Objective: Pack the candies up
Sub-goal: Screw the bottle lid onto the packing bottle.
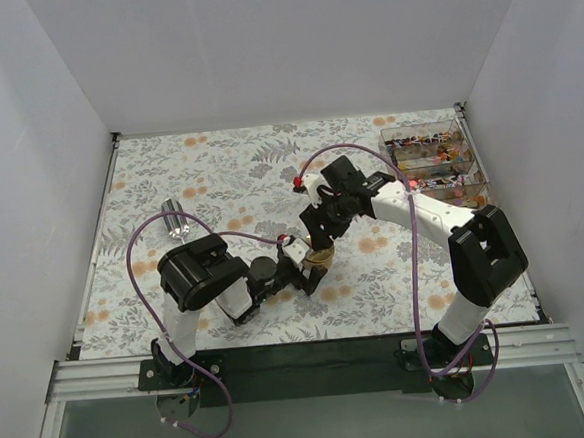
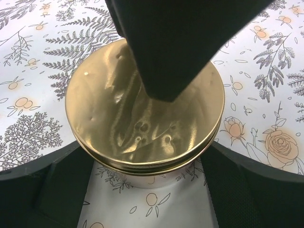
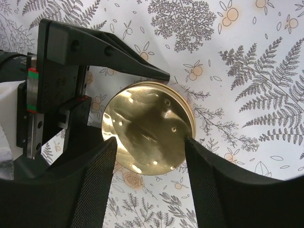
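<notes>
Both arms' jaws flank gold-lidded jar (image 3: 147, 127); grip unclear.

Lid (image 3: 147, 128) is shiny gold, sitting on a clear jar (image 2: 142, 183). The fingers (image 3: 223, 185) either side of it are plain black, arms (image 1: 422, 210) are white with black joints, cables (image 1: 414, 271) purple. The cloth (image 1: 219, 174) under them is white with grey ferns and little orange blossoms. The candies (image 1: 433, 151) out past the right arm are an orange, pink, red and purple mix.
</notes>
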`<state>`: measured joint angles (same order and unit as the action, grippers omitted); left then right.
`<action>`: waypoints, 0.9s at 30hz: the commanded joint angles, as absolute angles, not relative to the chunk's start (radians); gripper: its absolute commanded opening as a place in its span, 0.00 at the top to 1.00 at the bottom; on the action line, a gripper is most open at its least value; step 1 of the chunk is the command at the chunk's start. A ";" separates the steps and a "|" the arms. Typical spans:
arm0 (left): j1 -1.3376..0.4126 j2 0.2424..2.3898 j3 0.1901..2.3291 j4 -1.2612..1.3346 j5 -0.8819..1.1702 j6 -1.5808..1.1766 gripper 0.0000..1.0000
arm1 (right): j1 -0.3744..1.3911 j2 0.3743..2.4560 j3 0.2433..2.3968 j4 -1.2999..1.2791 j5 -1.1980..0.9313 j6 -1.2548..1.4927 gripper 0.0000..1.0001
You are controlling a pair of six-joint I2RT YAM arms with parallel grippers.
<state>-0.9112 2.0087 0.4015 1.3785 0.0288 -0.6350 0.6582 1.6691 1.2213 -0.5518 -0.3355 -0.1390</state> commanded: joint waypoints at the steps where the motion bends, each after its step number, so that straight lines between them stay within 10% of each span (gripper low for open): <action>1: -0.907 2.052 0.396 1.832 0.048 -0.603 0.16 | 0.649 1.681 1.249 -0.572 -0.322 -0.163 0.35; 27: -0.905 2.103 0.406 1.832 -0.017 -0.591 0.29 | 0.629 1.678 1.184 -0.551 -0.305 -0.138 0.67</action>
